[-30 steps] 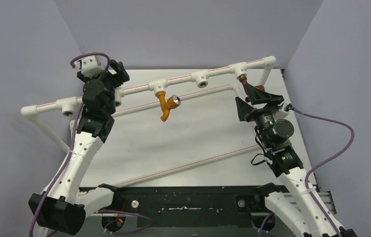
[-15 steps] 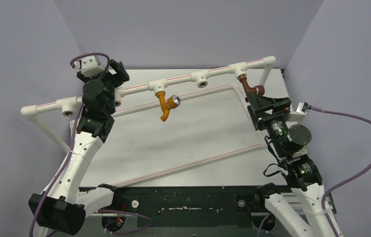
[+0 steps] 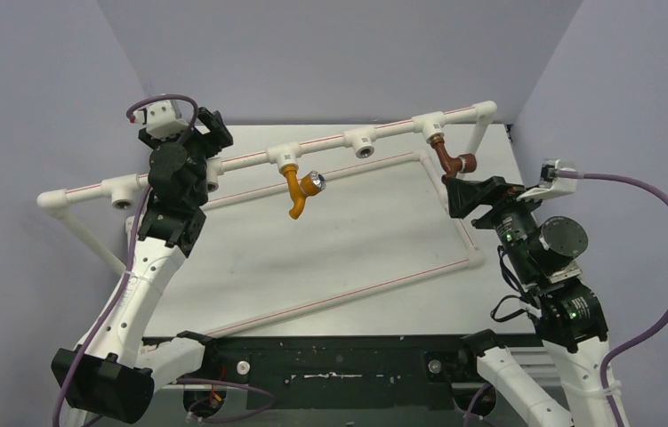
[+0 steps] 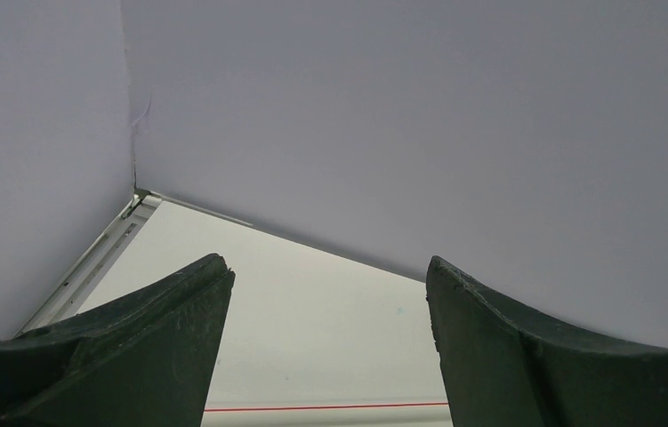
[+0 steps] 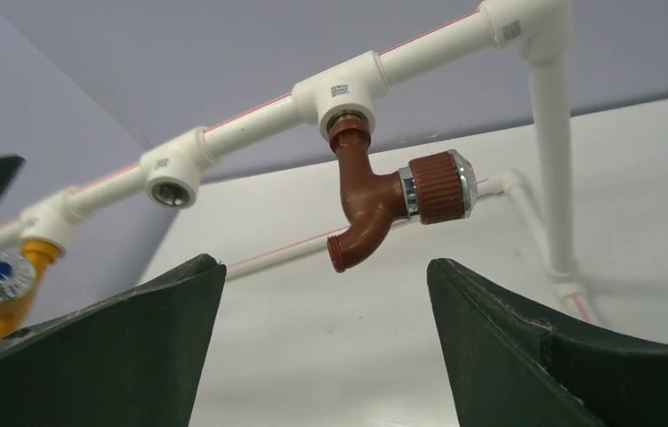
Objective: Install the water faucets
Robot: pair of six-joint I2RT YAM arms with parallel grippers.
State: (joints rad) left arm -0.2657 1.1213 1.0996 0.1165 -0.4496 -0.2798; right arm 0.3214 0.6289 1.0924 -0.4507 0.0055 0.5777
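Versus 1 s ago: the right gripper [image 3: 467, 194] has backed away from the dark red-brown faucet [image 3: 447, 158]. It was up against the tap then; now it sits just beside it, toward the near right, and its arm has swung out to the right. Its jaws stand wide apart with nothing between them.

The red-brown faucet hangs free from the rightmost T socket [image 5: 345, 89] of the white pipe frame [image 3: 241, 160], spout bent down, ribbed knob with a silver rim pointing right in the right wrist view.

The orange-yellow faucet [image 3: 295, 189] hangs from a socket nearer the middle of the rail, same place as before. A blue dot shows on its silver knob in the right wrist view.

The left gripper [image 4: 328, 276] has not moved: raised by the left part of the rail, jaws well apart, holding nothing, with only worktop [image 3: 357, 249], a white pipe and wall beyond.

Writing: small grey printed marks on several white fittings, too small to read.
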